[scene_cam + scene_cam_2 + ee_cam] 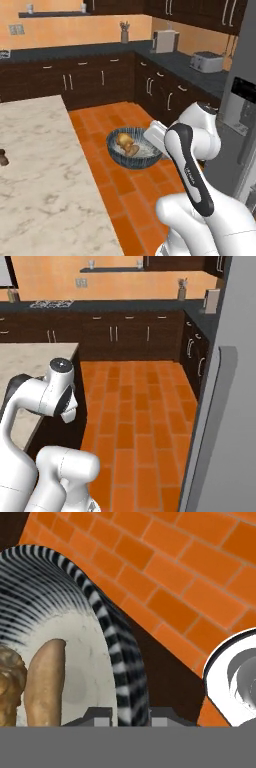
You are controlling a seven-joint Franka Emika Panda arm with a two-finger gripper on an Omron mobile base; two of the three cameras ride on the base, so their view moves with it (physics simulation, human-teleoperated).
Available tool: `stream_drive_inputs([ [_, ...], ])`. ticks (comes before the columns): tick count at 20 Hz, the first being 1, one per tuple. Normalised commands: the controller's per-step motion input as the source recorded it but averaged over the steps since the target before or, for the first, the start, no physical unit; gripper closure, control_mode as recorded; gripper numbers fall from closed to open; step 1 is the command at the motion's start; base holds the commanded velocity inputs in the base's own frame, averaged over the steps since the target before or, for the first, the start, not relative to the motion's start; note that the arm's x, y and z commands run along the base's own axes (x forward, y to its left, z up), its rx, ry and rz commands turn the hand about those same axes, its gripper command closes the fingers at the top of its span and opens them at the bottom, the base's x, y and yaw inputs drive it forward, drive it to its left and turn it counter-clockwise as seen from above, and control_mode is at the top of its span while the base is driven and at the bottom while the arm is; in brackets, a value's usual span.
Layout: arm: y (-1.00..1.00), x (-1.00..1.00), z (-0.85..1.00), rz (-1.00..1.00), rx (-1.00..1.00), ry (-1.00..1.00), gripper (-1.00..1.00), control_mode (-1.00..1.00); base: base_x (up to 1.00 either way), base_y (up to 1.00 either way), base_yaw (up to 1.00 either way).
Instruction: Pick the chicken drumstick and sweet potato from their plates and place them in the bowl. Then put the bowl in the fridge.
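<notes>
Bowl (117,657) rim pinched in closed hand (131,714), sweet potato (45,679) and chicken drumstick (9,684) inside.

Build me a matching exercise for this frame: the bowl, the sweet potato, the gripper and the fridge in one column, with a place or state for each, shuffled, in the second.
Things:
1. bowl
2. sweet potato
3. gripper
4. fridge

Places or states:
A. shut on the striped rim
B. tall grey front at the right of the right base view
C. carried in the air over the orange tile floor
D. lying inside the bowl beside the chicken drumstick

Pairs: 1-C, 2-D, 3-A, 4-B
</notes>
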Motion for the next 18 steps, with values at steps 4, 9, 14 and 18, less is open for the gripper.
stream_drive_inputs([
  [4, 0.00, 0.00, 0.00, 0.00, 0.00, 0.00, 1.00, 1.00, 0.99, -0.10, 0.11],
  [9, 0.00, 0.00, 0.00, 0.00, 0.00, 0.00, 1.00, 1.00, 1.00, -0.18, 0.11],
  [14, 0.00, 0.00, 0.00, 0.00, 0.00, 0.00, 1.00, 1.00, 0.97, -0.27, 0.09],
  [18, 0.00, 0.00, 0.00, 0.00, 0.00, 0.00, 1.00, 1.00, 1.00, -0.29, 0.01],
])
